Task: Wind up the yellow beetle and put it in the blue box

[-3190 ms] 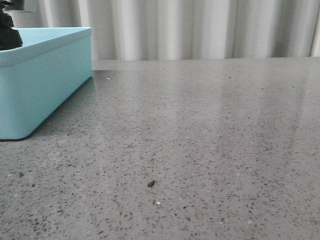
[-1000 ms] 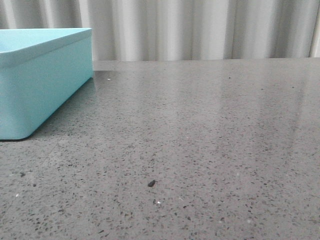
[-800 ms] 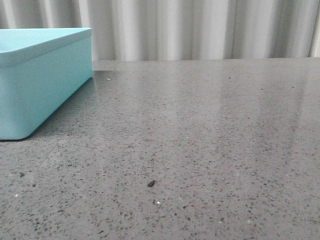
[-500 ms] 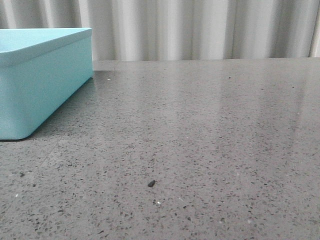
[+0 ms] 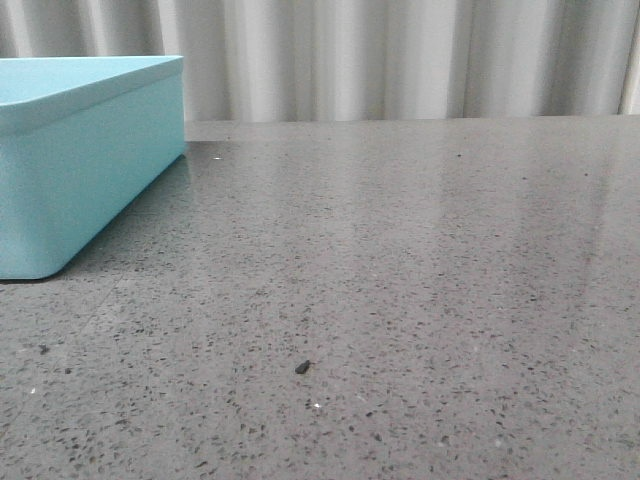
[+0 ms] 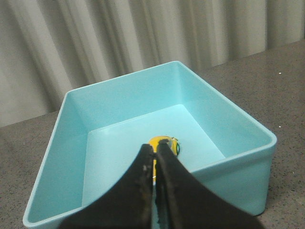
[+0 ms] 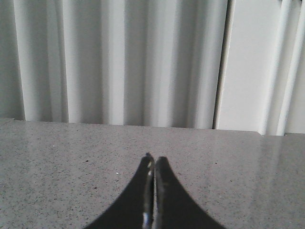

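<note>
The blue box [image 5: 90, 170] stands at the table's far left in the front view. In the left wrist view the box [image 6: 119, 102] is open-topped, and the yellow beetle [image 6: 168, 142] lies on its floor, partly hidden behind my fingertips. My left gripper [image 6: 155, 147] is shut and empty, held above the box's near wall, apart from the beetle. My right gripper [image 7: 155, 158] is shut and empty over bare grey tabletop. Neither gripper shows in the front view.
The grey speckled table [image 5: 400, 260] stretches to the right of the box. A small dark speck [image 5: 302, 367] lies on it near the front. A pleated white curtain [image 5: 400, 50] hangs behind the table's far edge.
Earlier a dark part of my left arm showed above the box at the front view's top left. It has since left that view. Nothing else has moved.
</note>
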Tool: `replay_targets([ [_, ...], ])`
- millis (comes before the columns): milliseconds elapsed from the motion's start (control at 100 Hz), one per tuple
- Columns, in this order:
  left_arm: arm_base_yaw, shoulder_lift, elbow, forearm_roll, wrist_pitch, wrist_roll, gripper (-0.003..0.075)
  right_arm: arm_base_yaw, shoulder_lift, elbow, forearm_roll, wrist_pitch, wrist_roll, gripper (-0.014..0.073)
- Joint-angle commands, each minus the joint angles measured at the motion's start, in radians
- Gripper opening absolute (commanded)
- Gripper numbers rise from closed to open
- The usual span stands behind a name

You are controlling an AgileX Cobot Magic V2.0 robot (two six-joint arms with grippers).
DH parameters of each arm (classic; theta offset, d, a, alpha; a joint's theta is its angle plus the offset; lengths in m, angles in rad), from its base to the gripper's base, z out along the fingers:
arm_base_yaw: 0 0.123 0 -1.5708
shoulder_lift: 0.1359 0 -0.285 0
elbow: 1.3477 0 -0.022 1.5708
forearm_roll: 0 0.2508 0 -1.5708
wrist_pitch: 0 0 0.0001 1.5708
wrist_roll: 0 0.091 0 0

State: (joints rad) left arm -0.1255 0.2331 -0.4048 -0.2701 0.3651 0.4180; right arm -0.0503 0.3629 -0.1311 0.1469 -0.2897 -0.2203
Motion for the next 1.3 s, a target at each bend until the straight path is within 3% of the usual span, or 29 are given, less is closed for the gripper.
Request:
replay_targets([
  [0,0.001,0.007,-0.016,-0.017,-0.099,-0.012,-0.0021,-0.005,0.003,-0.026,-0.006,-0.087,-0.009,-0.0069],
  [80,0.011,-0.006,0.024,0.041,-0.201,-0.040,-0.0021,-0.005,0.003,-0.026,-0.006,-0.087,-0.009,-0.0069],
  [250,0.040,-0.070,0.180,0.182,-0.501,-0.444,-0.0021,-0.005,0.003,-0.026,-0.006,-0.087,-0.009,-0.0069],
  [410,0.089,-0.153,0.301,0.259,-0.560,-0.481,-0.0021,-0.005,0.003,-0.026,-0.006,-0.087,-0.009,-0.0069],
  [620,0.161,-0.272,0.433,0.284,-0.528,-0.481,-0.0021,-0.005,0.003,-0.026,-0.006,-0.087,-0.009,-0.0069],
  [910,0.171,-0.270,0.432,0.270,-0.086,-0.486,-0.0021,-0.005,0.003,-0.026,-0.006,-0.087,-0.009,-0.0069],
  [1290,0.171,-0.268,0.430,0.270,-0.088,-0.486,-0.0021,-0.005,0.003,-0.026,-0.006,-0.087,-0.009,-0.0069],
])
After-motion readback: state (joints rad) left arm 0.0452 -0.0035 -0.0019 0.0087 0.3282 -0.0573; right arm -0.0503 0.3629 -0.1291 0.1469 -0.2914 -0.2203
